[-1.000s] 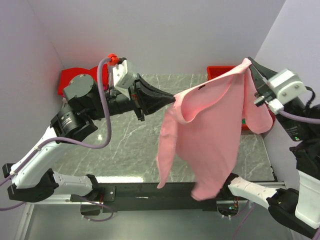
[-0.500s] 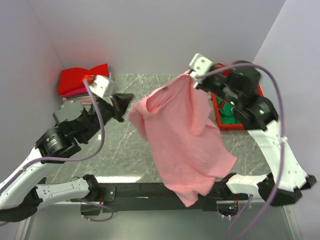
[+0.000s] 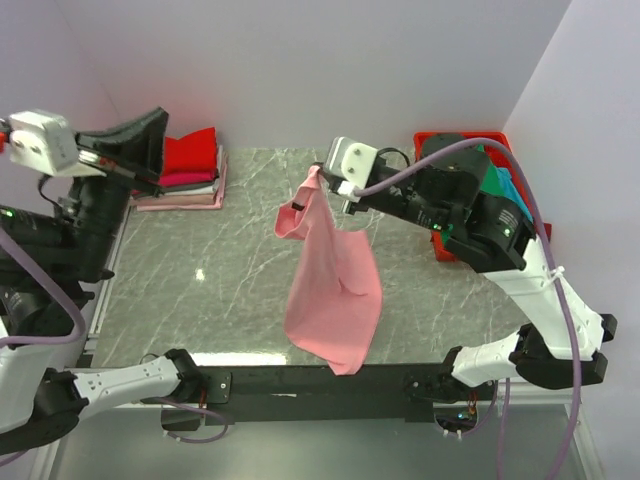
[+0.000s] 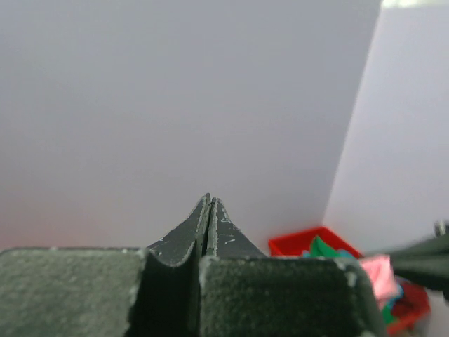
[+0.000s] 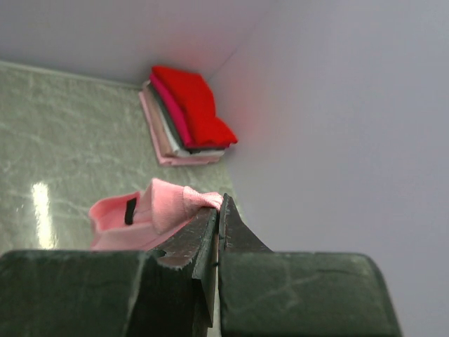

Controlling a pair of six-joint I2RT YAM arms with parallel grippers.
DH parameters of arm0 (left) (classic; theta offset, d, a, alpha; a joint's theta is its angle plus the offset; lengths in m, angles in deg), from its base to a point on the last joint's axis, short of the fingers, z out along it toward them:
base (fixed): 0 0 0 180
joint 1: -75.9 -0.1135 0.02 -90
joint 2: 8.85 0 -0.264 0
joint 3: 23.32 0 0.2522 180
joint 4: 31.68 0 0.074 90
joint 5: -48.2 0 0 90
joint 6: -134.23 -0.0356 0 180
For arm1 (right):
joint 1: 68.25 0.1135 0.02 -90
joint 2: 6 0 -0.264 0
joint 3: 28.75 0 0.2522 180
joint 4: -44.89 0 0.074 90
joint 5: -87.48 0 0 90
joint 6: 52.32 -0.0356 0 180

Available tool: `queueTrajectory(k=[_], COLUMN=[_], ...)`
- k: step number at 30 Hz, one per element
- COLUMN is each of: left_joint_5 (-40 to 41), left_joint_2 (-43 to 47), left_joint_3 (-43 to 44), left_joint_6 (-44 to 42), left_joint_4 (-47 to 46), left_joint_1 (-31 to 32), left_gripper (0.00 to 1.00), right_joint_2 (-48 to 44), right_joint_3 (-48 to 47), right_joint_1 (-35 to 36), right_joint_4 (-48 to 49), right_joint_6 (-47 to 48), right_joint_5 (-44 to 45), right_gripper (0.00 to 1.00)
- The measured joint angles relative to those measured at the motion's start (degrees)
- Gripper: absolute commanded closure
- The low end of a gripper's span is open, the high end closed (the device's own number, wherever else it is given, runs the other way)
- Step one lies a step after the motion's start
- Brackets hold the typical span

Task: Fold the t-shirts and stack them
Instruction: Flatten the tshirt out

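Seen from above, the right gripper (image 3: 330, 185) is raised over the middle of a marble table (image 3: 220, 270), its fingers pinching the top edge of a light pink t-shirt (image 3: 335, 290). The shirt hangs down from that single point in a long loose drape toward the table's near edge. The right wrist view shows the fingers (image 5: 210, 232) clamped on a fold of pink cloth beside the dark neck label (image 5: 130, 210). The left gripper (image 3: 150, 140) is lifted high at the far left, fingers (image 4: 209, 225) pressed together and holding nothing. A stack of folded t-shirts (image 3: 185, 165), red on top, lies in the back left corner. Green and teal t-shirts (image 3: 500, 188) sit in a red bin (image 3: 455, 137) at back right.
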Motion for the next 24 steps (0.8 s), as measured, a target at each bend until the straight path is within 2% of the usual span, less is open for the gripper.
queueTrajectory(k=[1,2,4,5,8,12,19,22,24], left_joint_5=[-0.8,-2.0,-4.0,-5.6,-11.5,-20.5,-26.3,-26.5,-26.5], left_joint_2=[0.7,2.5,7.5,10.5,18.2,22.4,14.8,13.3,11.2], left_joint_3=[-1.3,-4.6,-14.9,-20.2,-34.1,-42.6,-44.4,-46.3,-46.4], left_joint_6=[0.2,1.3,3.5,5.0,10.3,15.0,11.7,8.7,7.1], left_joint_4=[0.3,-0.5,0.0,0.9,4.3,9.4,12.5,12.5,12.0], left_joint_1=[0.0,0.0,0.0,0.0,0.0,0.0,0.0,0.0,0.0], left_gripper=[0.99,0.91,0.69,0.48,0.24,0.14,0.09,0.11,0.16], right_joint_2=[0.0,0.0,0.5,1.1,3.4,6.3,4.7,2.8,1.6], right_joint_3=[-0.9,-1.5,-1.9,-2.3,-2.6,-2.6,-0.6,0.5,0.9], right_joint_1=[1.1,2.0,4.0,5.0,6.9,7.0,5.3,3.7,3.0], right_joint_4=[0.2,0.6,1.1,1.3,1.7,1.5,1.4,1.4,1.3], right_joint_6=[0.1,0.2,0.2,0.2,0.1,0.1,0.1,-0.1,-0.1], right_joint_5=[1.0,1.9,3.9,5.1,7.6,10.6,12.7,12.7,12.7], right_gripper=[1.00,1.00,1.00,1.00,1.00,1.00,1.00,1.00,1.00])
